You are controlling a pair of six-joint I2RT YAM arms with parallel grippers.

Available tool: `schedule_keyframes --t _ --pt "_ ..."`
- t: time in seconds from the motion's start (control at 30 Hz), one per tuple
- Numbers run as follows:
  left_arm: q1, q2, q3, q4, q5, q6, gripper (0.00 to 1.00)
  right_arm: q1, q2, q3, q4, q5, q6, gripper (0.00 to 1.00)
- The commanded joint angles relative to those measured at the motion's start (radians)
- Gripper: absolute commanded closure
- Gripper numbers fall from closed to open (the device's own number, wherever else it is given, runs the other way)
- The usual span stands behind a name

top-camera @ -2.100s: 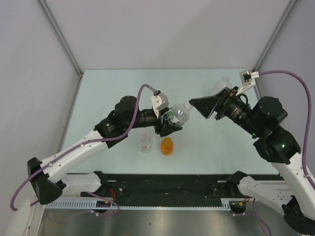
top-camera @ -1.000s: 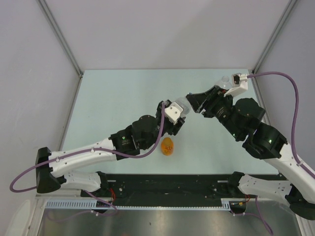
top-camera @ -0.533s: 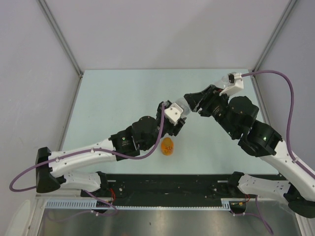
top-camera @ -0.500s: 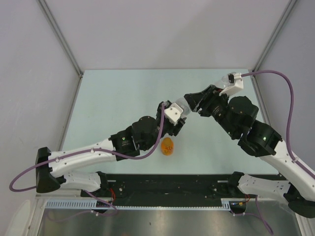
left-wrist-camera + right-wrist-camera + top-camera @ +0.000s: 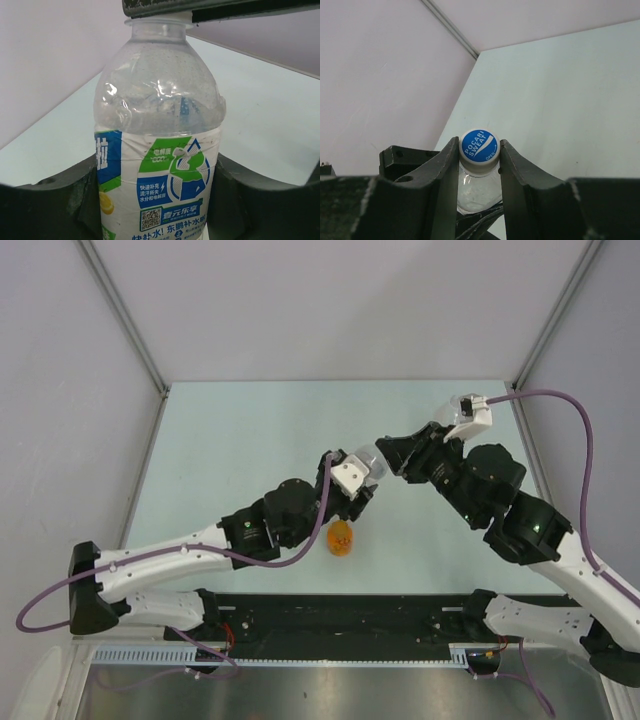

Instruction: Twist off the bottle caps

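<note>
Left gripper (image 5: 159, 202) clamped round the body of the blue-labelled bottle (image 5: 157, 165), held over mid-desk with its neck toward the other arm. I read this as the anchor, so the body can't spin. Right gripper (image 5: 479, 150) clenched on the blue cap (image 5: 479, 146), pinched both sides, set to twist. Desk (image 5: 250, 430) pale green, matte, walled in plain grey. Small orange bottle (image 5: 340, 537) stands apart, nearer me.
</note>
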Motion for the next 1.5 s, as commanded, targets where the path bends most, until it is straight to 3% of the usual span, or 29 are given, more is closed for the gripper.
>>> schedule_keyframes --t 0.0,0.03,0.07,0.33,0.5,0.67,0.83,1.1,1.3,1.47 --pt "0.006 -0.105 -0.007 0.032 0.315 0.002 1.0 -0.003 -0.063 -0.031 0.108 -0.065 -0.163 1.0" --pt "0.015 -0.113 0.006 0.004 0.383 -0.007 1.0 -0.003 -0.071 -0.034 0.12 -0.117 -0.183 1.0" --pt "0.028 -0.122 0.017 -0.015 0.543 -0.021 1.0 -0.004 -0.078 -0.037 0.134 -0.147 -0.226 1.0" --pt "0.194 -0.139 0.089 -0.055 1.131 -0.213 1.0 -0.009 -0.147 -0.062 0.192 -0.599 -0.397 1.0" --pt "0.266 -0.113 0.131 -0.046 1.339 -0.282 1.0 -0.013 -0.148 -0.062 0.187 -0.788 -0.44 1.0" --pt "0.3 -0.073 0.128 0.09 1.561 -0.415 1.0 -0.036 -0.14 -0.062 0.181 -1.012 -0.483 1.0" --pt "0.303 -0.029 0.117 0.244 1.663 -0.53 1.0 -0.081 -0.135 -0.062 0.195 -1.245 -0.492 1.0" --pt "0.302 0.026 0.105 0.471 1.747 -0.736 1.0 -0.147 -0.117 -0.062 0.22 -1.49 -0.501 1.0" --pt "0.296 0.051 0.082 0.644 1.77 -0.854 1.0 -0.179 -0.077 -0.062 0.233 -1.622 -0.506 1.0" --pt "0.291 0.069 0.08 0.669 1.785 -0.877 1.0 -0.193 -0.049 -0.062 0.241 -1.672 -0.506 1.0"
